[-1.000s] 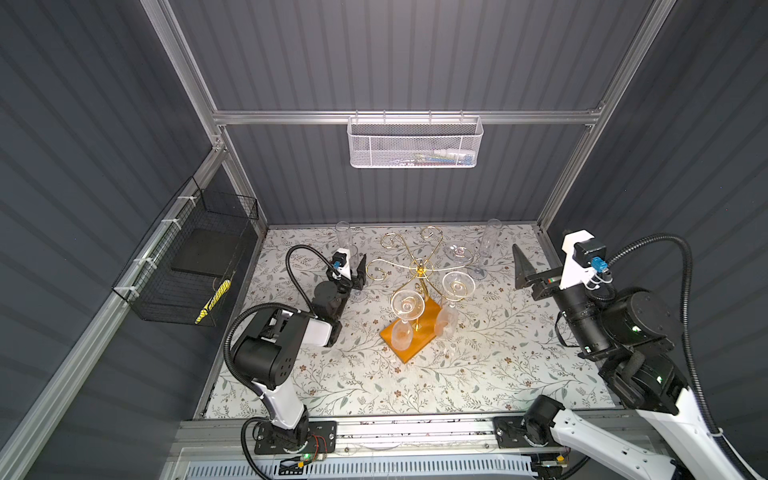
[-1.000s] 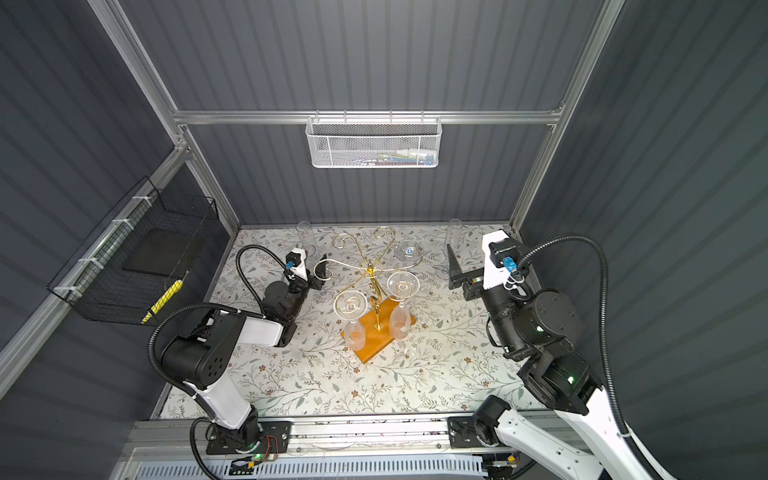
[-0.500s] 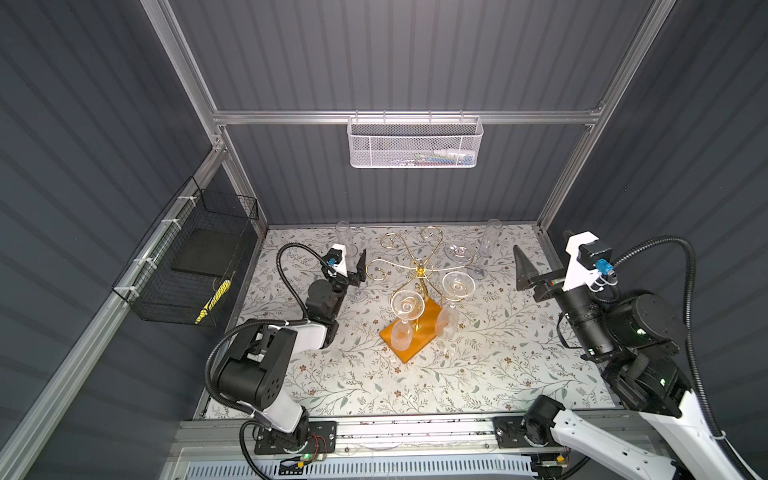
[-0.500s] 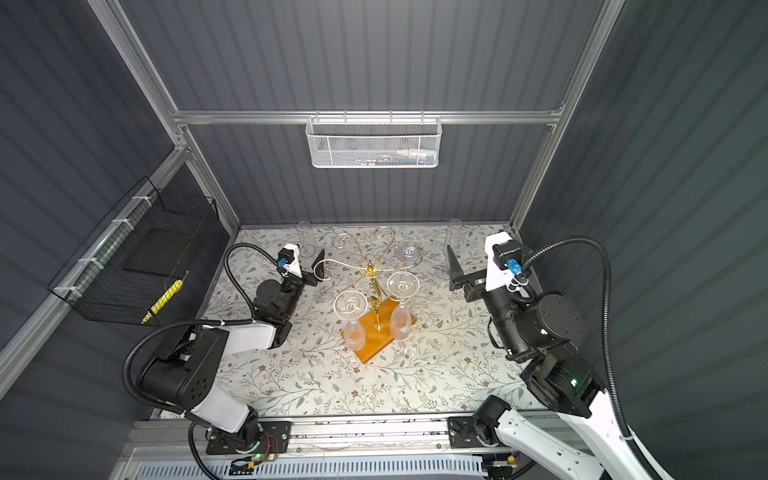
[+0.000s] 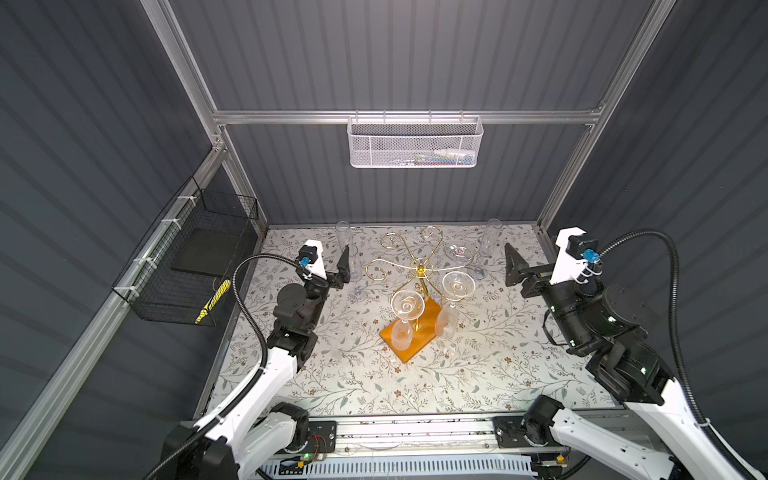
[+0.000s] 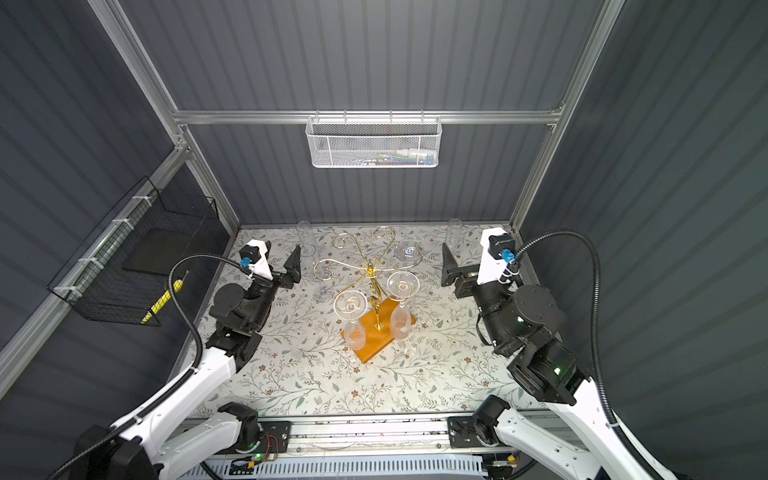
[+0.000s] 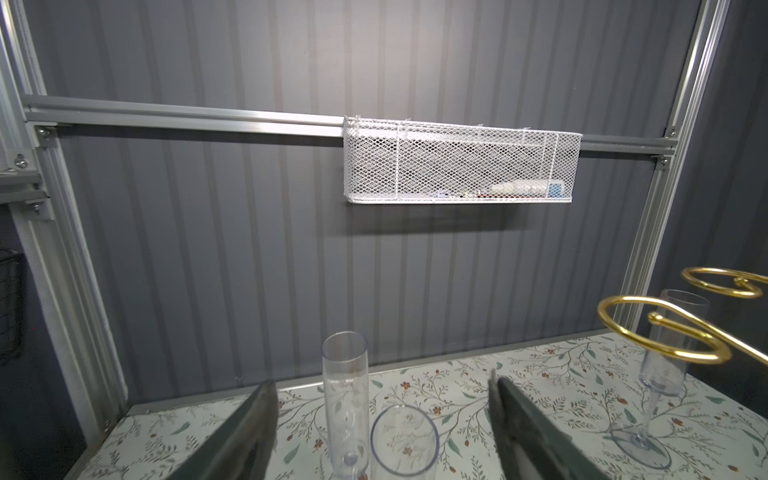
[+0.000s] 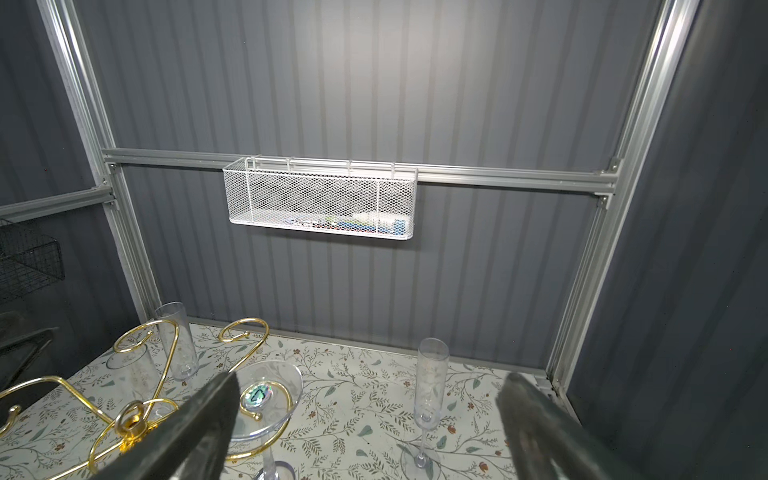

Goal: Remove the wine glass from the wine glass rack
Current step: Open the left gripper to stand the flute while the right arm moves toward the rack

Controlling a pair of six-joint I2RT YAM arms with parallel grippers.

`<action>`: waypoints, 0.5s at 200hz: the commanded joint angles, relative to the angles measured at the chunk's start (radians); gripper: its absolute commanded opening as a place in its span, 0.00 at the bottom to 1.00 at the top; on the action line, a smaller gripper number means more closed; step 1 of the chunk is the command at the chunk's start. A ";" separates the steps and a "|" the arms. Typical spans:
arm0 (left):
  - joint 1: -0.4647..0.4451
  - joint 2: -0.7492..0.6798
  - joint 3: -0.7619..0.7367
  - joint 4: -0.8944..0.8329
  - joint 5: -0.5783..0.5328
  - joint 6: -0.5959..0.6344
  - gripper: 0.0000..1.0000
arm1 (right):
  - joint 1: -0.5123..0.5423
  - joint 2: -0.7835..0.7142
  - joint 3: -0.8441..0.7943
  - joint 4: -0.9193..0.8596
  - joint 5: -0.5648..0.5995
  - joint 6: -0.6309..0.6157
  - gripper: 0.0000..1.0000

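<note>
Wine glass rack (image 5: 420,271) stands mid-bench (image 5: 374,386) with three glasses hung upside down: a near wine glass (image 5: 407,306), its neighbour (image 5: 458,285) and a far wine glass (image 5: 459,252). The left pincer (image 7: 380,388) gapes above and short of a standing flute (image 7: 404,436) without touching it. The right pincer (image 8: 372,380) — wide, empty — faces the far wine glass, probably the next to grip and slide off its scroll. A sticker (image 8: 257,395) on its foot is unreadable.

Wine glass rack (image 5: 419,266) is formed of polished gold metal wire, glossy. Its base (image 5: 415,345) is made of smooth orange-brown wood. Wine glasses (image 5: 401,336) are seen clear and glossy. Table cover (image 5: 374,382) is floral-printed, matt. Basket (image 5: 415,145) is made of white-coated metal mesh. Frame rail (image 5: 282,117) is finished as brushed aluminium.
</note>
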State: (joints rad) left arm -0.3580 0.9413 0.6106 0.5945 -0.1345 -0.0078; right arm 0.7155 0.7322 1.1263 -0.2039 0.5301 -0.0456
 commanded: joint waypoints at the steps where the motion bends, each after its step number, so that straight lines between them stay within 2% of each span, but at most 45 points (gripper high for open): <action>1: 0.007 -0.089 0.054 -0.292 -0.028 -0.046 0.82 | -0.003 0.010 0.040 -0.102 0.028 0.134 0.99; 45: 0.007 -0.159 0.127 -0.570 -0.012 -0.177 0.83 | -0.004 0.011 0.054 -0.267 -0.043 0.284 0.99; 100: 0.007 -0.224 0.137 -0.672 0.043 -0.269 0.85 | -0.005 -0.007 0.059 -0.384 -0.217 0.405 0.99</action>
State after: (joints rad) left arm -0.3580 0.7536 0.7147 0.0158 -0.1204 -0.2165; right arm 0.7139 0.7387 1.1599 -0.5121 0.4088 0.2779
